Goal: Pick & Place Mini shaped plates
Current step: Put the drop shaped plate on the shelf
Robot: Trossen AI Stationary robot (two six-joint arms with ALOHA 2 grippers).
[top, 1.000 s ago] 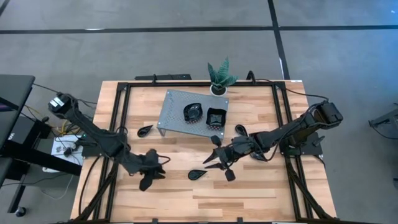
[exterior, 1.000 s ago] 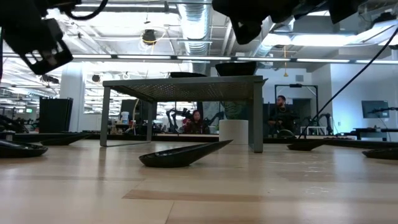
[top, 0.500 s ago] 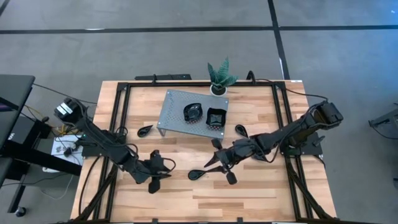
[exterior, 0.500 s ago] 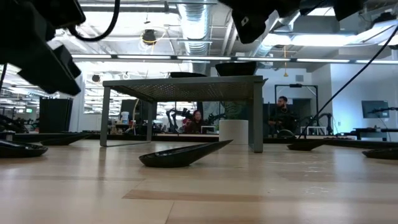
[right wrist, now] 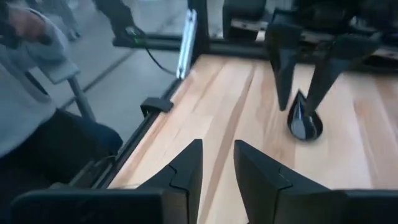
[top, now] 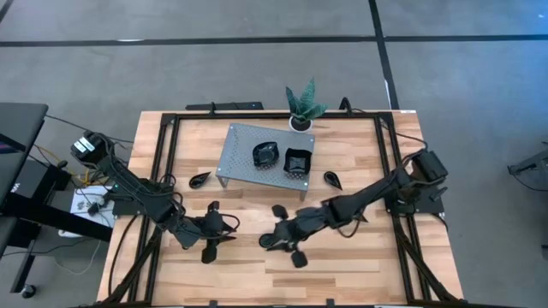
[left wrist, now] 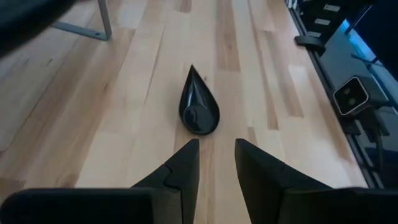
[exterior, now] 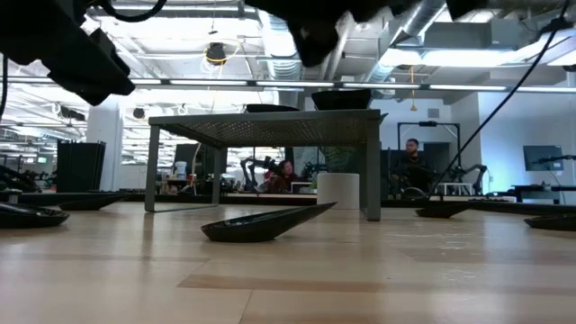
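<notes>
Since a second ago the right arm has reached farther across the table, so the right gripper [top: 278, 233] now sits close to the left gripper [top: 221, 231]. The left arm has barely shifted.

From above, the two grippers face each other over the front half of the table [top: 342, 265]. The teardrop plate [top: 266, 243] lies on the wood between them, just under the right gripper's tip and a little ahead of the left one. Behind both grippers stands the grey stand [top: 235, 150] with two more plates [top: 266, 154] on top. A leaf-shaped plate [top: 199, 179] lies beside the stand, behind the left gripper, and another teardrop dish [top: 332, 180] lies behind the right arm. The potted plant [top: 301, 104] stands beyond the stand.

At table height the teardrop plate [exterior: 265, 223] rests flat in front of the stand [exterior: 270, 121], with dark arm parts blurred above. Only the left gripper's tips show here.

In the left wrist view the left gripper [left wrist: 216, 155] has its fingers [left wrist: 183, 165] a narrow gap apart and holds nothing. The teardrop plate [left wrist: 199, 112] lies just ahead of the tips, untouched.

In the right wrist view the right gripper [right wrist: 216, 158] is likewise slightly parted and empty. A teardrop plate [right wrist: 304, 123] lies farther ahead and off to one side, with the left gripper's fingers [right wrist: 281, 68] showing on either side of its pointed end. A person [right wrist: 25, 99] in grey sits off the table edge.
</notes>
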